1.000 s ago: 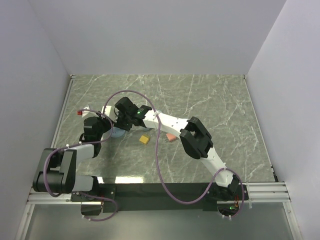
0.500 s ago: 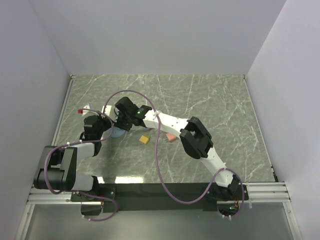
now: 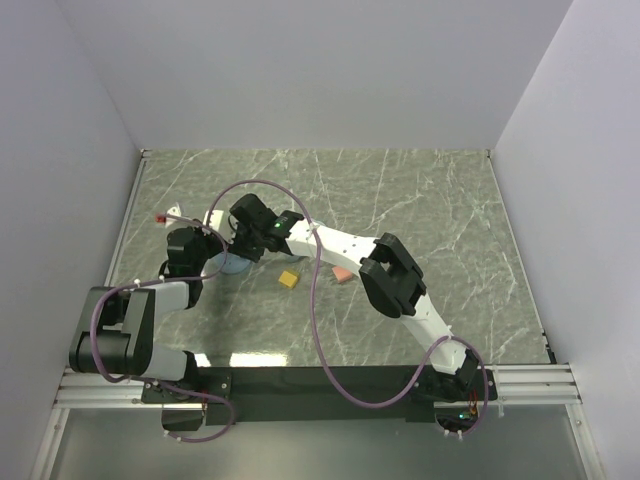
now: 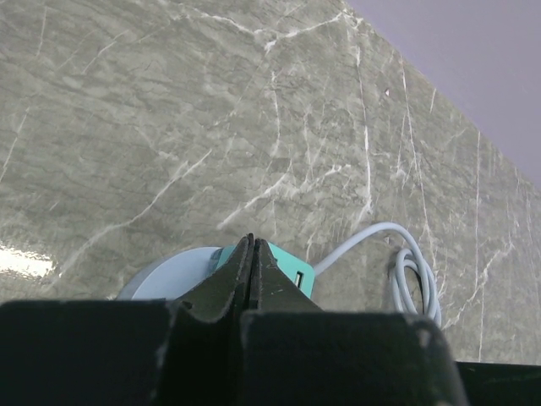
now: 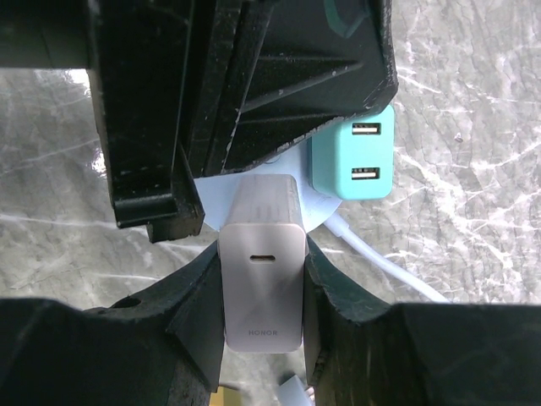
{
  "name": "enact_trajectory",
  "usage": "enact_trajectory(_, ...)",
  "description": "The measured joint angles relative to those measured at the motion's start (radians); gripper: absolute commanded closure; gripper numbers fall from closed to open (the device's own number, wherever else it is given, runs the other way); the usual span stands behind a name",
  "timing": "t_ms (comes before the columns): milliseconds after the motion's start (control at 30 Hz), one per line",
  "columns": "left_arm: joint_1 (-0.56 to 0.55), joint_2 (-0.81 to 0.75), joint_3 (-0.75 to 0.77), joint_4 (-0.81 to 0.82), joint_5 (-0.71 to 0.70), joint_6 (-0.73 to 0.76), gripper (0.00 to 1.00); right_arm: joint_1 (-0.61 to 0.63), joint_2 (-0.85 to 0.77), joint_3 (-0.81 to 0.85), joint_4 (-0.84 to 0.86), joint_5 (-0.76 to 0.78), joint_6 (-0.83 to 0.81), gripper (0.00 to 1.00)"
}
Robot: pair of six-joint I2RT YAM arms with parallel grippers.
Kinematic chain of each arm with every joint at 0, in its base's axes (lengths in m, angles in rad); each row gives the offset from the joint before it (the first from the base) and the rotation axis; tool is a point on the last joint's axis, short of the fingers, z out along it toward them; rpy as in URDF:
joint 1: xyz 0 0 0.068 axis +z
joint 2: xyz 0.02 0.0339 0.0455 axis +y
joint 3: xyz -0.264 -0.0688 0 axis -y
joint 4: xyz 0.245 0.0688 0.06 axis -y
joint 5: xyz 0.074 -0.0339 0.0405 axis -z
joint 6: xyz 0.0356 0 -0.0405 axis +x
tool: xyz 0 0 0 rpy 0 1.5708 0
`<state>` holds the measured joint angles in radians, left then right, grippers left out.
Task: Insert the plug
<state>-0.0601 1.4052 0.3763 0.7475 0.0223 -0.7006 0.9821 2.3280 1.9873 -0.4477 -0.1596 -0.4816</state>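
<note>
Right wrist: right hand [image 5: 262, 292] pinches smooth, boxy white plug [image 5: 260, 245].

The left arm [image 3: 165, 295] and right arm [image 3: 340, 243] share one build: white links between chunky black joint housings. A thin purple cable [image 3: 315, 300] loops along each. Small green lights [image 3: 277, 226] glow on the right arm. The fingers [image 4: 224, 292] are matte black and angular.

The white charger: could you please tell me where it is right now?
In the right wrist view, the white charger sits centre frame, clamped in the right end effector, just below-left of the teal USB block.
</note>
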Motion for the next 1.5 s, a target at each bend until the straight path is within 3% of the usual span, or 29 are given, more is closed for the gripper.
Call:
enact_trajectory(700,-0.193,0.048,0.027,0.032,-0.032,-0.001,1.00,0.000,-0.157,-0.219,-0.009,0.124,0.051,1.00)
enact_trajectory(800,-0.210,0.053,0.025,0.042,-0.047,-0.014,0.88,0.000,-0.160,-0.215,-0.035,0.137,0.054,1.00)
enact_trajectory(833,-0.211,0.051,0.020,0.044,-0.051,-0.019,0.77,0.000,-0.158,-0.207,-0.045,0.140,0.053,1.00)
enact_trajectory(967,-0.227,0.001,-0.037,0.033,-0.091,-0.045,0.58,0.000,-0.148,-0.184,-0.072,0.142,0.043,1.00)
enact_trajectory(1200,-0.257,-0.140,-0.121,-0.063,-0.160,-0.067,0.53,-0.005,-0.144,-0.176,-0.081,0.142,0.047,1.00)
enact_trajectory(1500,-0.258,-0.114,-0.121,-0.127,-0.264,-0.098,0.58,-0.010,-0.145,-0.180,-0.079,0.130,0.051,1.00)
